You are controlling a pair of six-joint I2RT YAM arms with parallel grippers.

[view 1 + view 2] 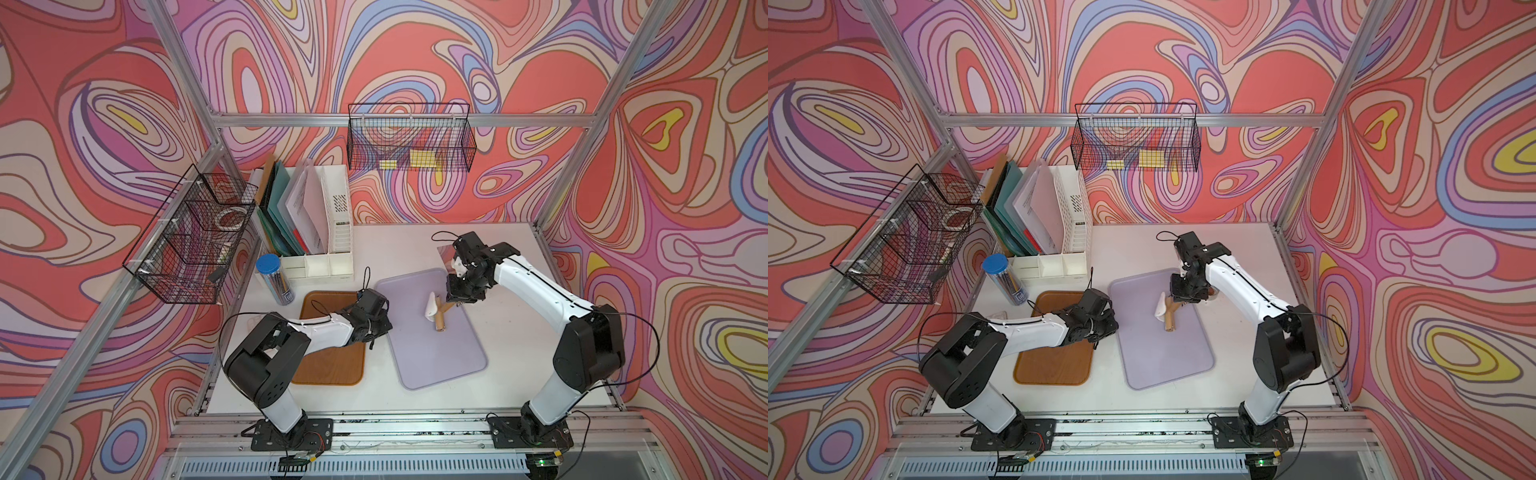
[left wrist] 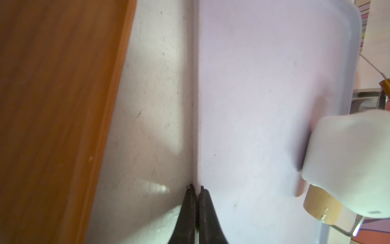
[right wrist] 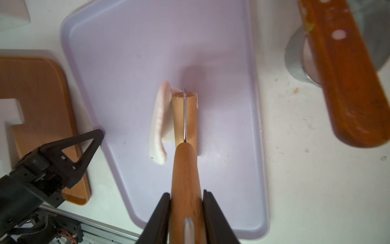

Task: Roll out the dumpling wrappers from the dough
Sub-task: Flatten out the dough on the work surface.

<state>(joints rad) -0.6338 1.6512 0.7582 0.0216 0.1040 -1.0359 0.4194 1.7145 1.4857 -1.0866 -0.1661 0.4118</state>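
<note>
- The dough (image 3: 159,124), a thin, ragged sheet of soft matte white material, is clinging to the drum of the small wooden hand roller (image 3: 185,118). It is curling up along the drum side that is facing the left arm.
- In both top views the dough (image 1: 431,309) is sitting over the far half of the lilac rectangular plastic tray (image 3: 126,52), near that tray's middle line.
- The roller is showing a short pale wood drum, a thin metal yoke and a tapered wooden handle. Whether the drum is touching the tray surface cannot be told.
- The right gripper (image 3: 186,193) is clamping the roller handle, with one black finger pressing on each side of it.
- The left gripper (image 2: 196,188) is reaching the tray's long edge on the left arm's side. Its jaws are closed, and the tray rim is running between the two tips.
- The brown wood-grain tray (image 1: 328,365) is lying just beside the lilac tray, partly under the left arm.
- Both trays are resting on the white tabletop (image 1: 519,332).
- In the right wrist view a brown wooden handle with a pale rivet (image 3: 346,88) is crossing a round steel cup (image 3: 293,61), off the lilac tray.
- A clear tube with a blue cap (image 1: 274,284) and a white desk file organiser (image 1: 334,216) are standing at the far left of the table.
</note>
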